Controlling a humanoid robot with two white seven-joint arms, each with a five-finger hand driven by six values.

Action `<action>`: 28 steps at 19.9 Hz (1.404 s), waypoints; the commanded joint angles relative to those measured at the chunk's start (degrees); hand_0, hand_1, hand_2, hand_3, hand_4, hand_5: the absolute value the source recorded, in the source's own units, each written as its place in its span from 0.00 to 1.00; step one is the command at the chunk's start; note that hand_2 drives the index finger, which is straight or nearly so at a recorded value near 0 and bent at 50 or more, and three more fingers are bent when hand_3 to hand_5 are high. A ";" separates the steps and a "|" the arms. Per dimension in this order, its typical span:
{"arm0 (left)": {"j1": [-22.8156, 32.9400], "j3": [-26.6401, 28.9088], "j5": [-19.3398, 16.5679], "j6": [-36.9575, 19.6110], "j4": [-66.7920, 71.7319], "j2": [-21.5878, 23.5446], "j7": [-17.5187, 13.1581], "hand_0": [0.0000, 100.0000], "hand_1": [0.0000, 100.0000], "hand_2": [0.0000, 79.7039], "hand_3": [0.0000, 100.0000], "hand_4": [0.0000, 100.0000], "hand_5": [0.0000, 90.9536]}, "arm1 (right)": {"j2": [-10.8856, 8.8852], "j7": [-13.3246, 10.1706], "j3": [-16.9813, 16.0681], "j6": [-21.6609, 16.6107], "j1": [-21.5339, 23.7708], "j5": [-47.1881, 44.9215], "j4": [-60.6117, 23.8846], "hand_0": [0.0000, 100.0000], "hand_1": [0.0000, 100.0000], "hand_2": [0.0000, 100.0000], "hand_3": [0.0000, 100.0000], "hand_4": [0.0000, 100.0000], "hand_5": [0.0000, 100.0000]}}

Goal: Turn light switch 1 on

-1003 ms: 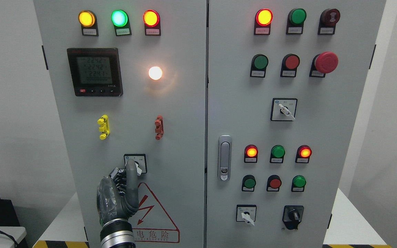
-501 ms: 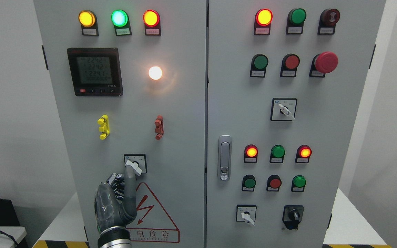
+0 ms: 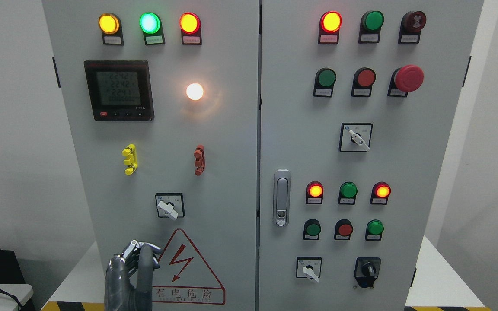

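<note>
Now my left hand (image 3: 130, 276) hangs low at the bottom left of the cabinet's left door (image 3: 227, 142), beside the red warning triangle (image 3: 187, 270) and well below light switch 1 (image 3: 169, 205). Its fingers (image 3: 138, 255) are loosely curled and clamp on nothing; the forefinger stands a little straighter than the rest. My right hand does not show at all.

Light switch 1 is the small rotary selector in its black-framed plate, on the lower part of the left door, under the yellow clip (image 3: 129, 159) and the red clip (image 3: 199, 159). Its white lever slants, the tip pointing down and to the right. Higher on the same door, the round lamp (image 3: 195, 91) beside the meter (image 3: 118, 90) glows warm white.

Judging from the lit lamp and the slanted lever, I take the turning itself to be done, and the step in hand is getting clear of the panel. I cannot read the tiny labels on the switch plate, so I cannot confirm which position it marks.

Next, I judge, I should lower my arm straight away from the door, keeping my fingers off the lever so it is not knocked, and off the warning label's neighbourhood of controls.
</note>
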 commanded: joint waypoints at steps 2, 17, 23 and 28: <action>9.42 24.80 9.71 -9.05 8.84 2.75 -8.37 0.00 0.00 0.40 0.60 0.68 0.44 | -0.01 0.08 0.00 0.00 0.00 -1.06 0.04 0.12 0.39 0.00 0.00 0.00 0.00; 19.80 41.17 10.96 -11.87 57.85 9.51 -8.65 0.29 0.00 0.00 0.07 0.22 0.14 | -0.01 0.08 0.00 0.00 0.00 -1.06 -0.05 0.12 0.39 0.00 0.00 0.00 0.00; 20.51 35.73 5.33 -12.05 81.34 10.84 -9.26 0.34 0.00 0.00 0.00 0.13 0.09 | -0.01 0.16 0.00 0.00 0.00 -1.06 -0.04 0.12 0.39 0.00 0.00 0.00 0.00; 19.89 24.06 5.68 -11.87 94.36 10.57 -11.28 0.38 0.00 0.00 0.00 0.09 0.06 | -0.01 0.08 0.00 0.00 0.00 -0.97 0.04 0.12 0.39 0.00 0.00 0.00 0.00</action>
